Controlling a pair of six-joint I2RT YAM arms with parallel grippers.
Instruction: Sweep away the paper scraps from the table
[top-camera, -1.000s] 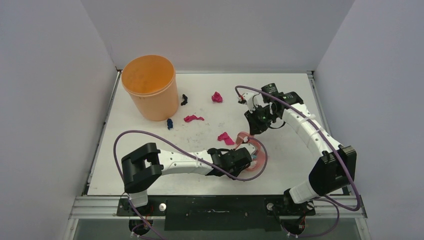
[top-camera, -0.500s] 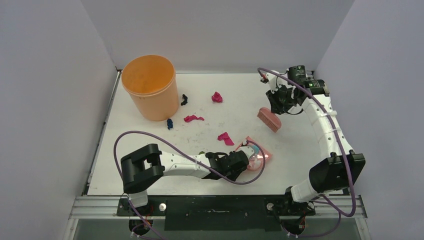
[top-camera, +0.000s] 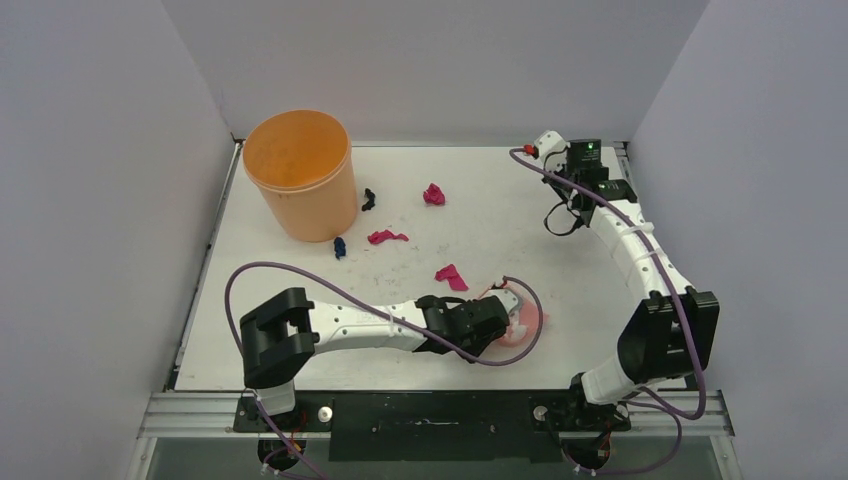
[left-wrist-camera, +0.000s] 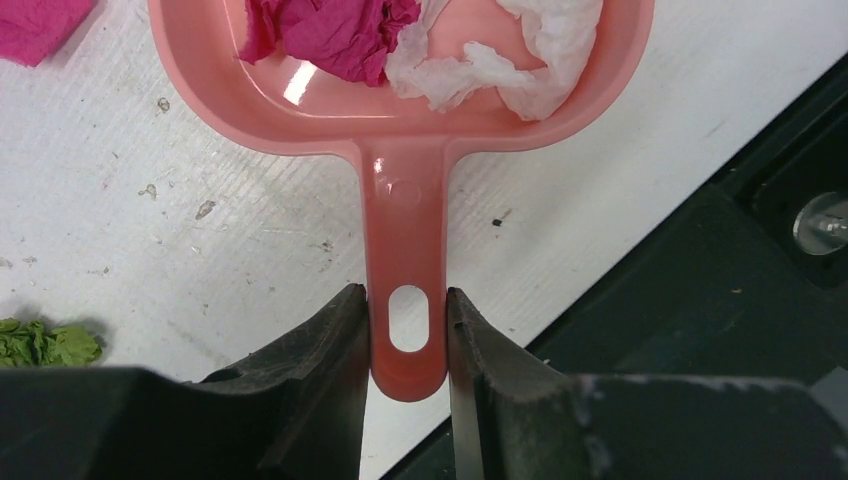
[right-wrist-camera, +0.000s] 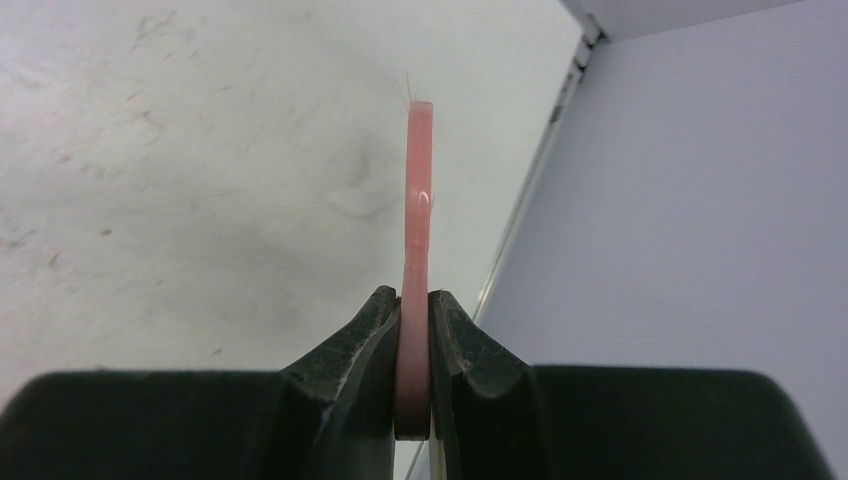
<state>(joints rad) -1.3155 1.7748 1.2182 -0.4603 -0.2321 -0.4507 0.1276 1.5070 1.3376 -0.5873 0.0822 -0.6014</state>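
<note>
While the left arm lies low, stretched from its base across the near side of the desk (top-camera: 480, 215), the left claw (left-wrist-camera: 407, 300) is clenched on the end of the dustpan (left-wrist-camera: 255, 100) handle, one finger on each side of the hanging hole. That handle runs straight out from the claw, with the pan flat on the desk just beyond the fingertips. Of the paper scraps (left-wrist-camera: 335, 30), a magenta wad and a white one lie inside the pan, a green bit sits well to the left of the fingers, and another magenta piece lies just outside the pan's rim. Well beyond the claw, toward the orange bucket (top-camera: 298, 170), lie two more magenta scraps, a black one and a dark blue one; the nearer magenta one is elongated and lies crosswise. The right arm reaches to the far right corner, wrist bent down. The right claw (right-wrist-camera: 413, 300) grips the brush (right-wrist-camera: 419, 180) by its thin edge, its length pointing straight away from the fingertips, close to the side wall.
</note>
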